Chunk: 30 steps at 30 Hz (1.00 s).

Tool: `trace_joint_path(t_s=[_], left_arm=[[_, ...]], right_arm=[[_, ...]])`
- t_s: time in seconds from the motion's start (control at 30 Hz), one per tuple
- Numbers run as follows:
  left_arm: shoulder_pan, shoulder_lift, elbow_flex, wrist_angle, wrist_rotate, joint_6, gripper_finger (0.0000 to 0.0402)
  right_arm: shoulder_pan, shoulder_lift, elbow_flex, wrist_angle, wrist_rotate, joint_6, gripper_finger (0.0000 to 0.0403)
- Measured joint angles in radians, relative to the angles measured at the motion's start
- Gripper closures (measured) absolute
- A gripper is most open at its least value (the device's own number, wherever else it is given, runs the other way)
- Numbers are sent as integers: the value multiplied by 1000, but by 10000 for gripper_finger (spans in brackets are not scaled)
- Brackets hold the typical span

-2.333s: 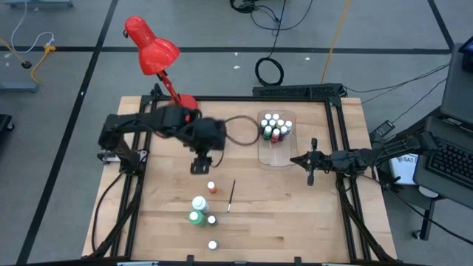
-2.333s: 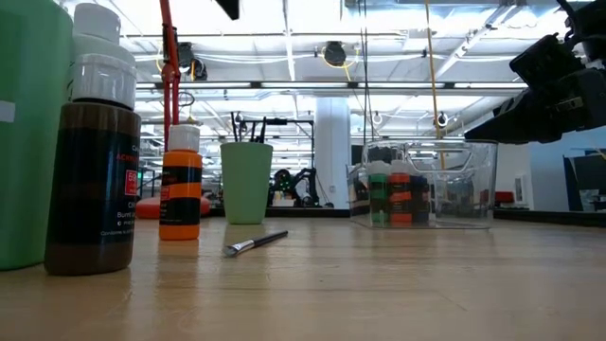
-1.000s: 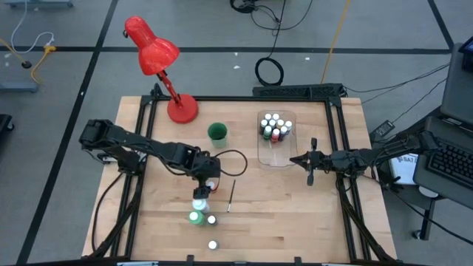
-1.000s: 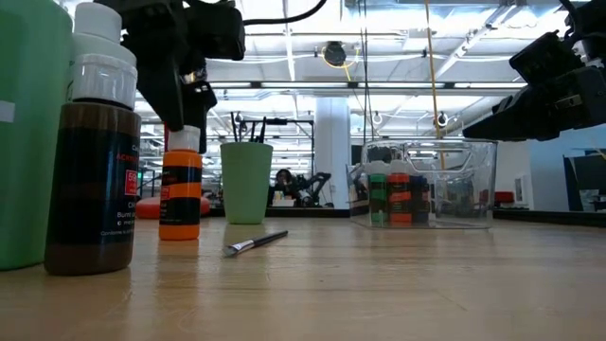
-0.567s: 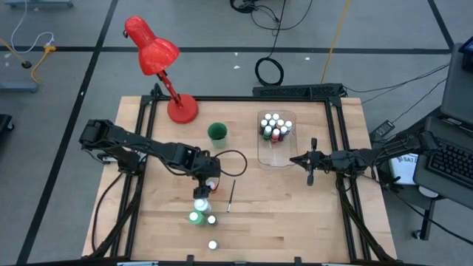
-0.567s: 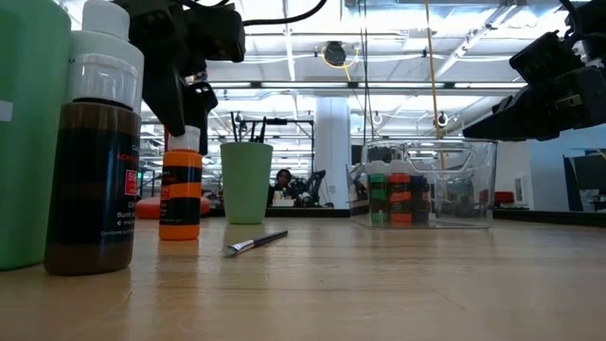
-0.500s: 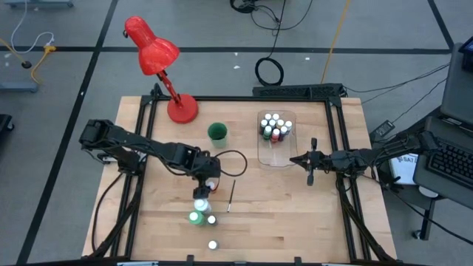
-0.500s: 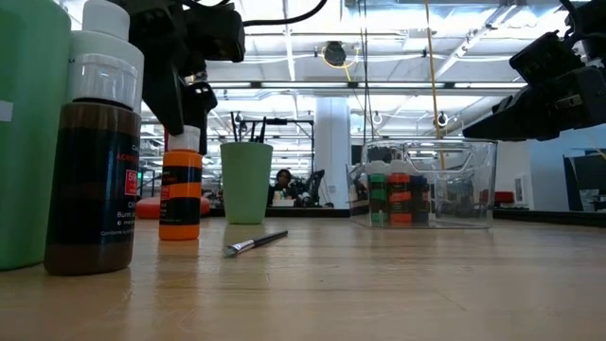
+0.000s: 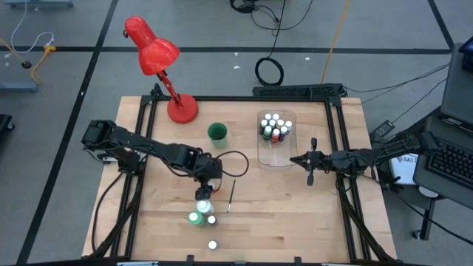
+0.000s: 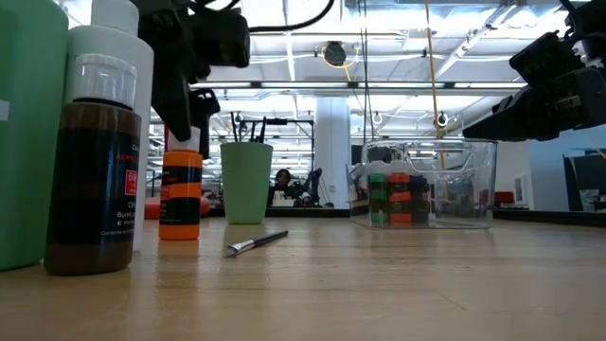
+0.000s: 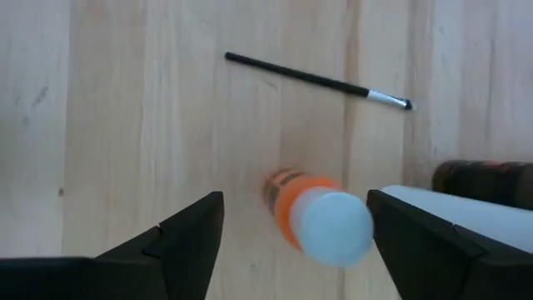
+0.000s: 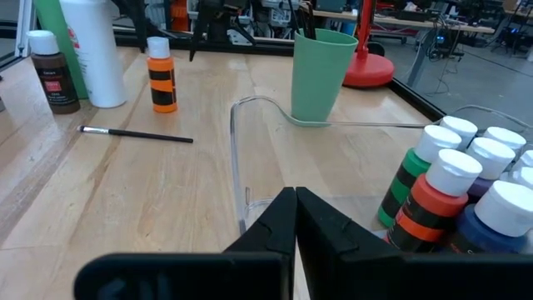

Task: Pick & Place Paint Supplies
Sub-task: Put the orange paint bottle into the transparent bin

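Lowering around the orange bottle [image 11: 312, 217] near the table's middle, left gripper [image 11: 291, 237] fingers spread wide on both sides, not yet touching. Likely being light, stiff, somewhat slippery; gripping the body under the white cap. Waiting near the clear tray [image 9: 275, 151], right gripper [image 9: 311, 164] pressed together.

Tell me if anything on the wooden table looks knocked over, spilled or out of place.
Nothing is spilled or tipped. The small orange white-capped paint bottle stands upright under the open left gripper. Only the thin dark-handled brush lies flat on the wooden table, apart from the green cup and the clear plastic tray.
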Motion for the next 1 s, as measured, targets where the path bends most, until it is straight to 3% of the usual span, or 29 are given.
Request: trace_joint_path(t_s=[0.3,0.53,0.77,1.0], left_arm=[[24,2,0,-33,-8,45,181],[54,2,3,-11,-13,101,299],[101,2,102,-2,-40,72,303],[131,16,378,22,-83,146,303]], right_arm=[[0,1,0,0,2,0,399],[0,1,0,0,2,0,399],[0,1,0,0,2,0,399],[0,1,0,0,2,-3,399]])
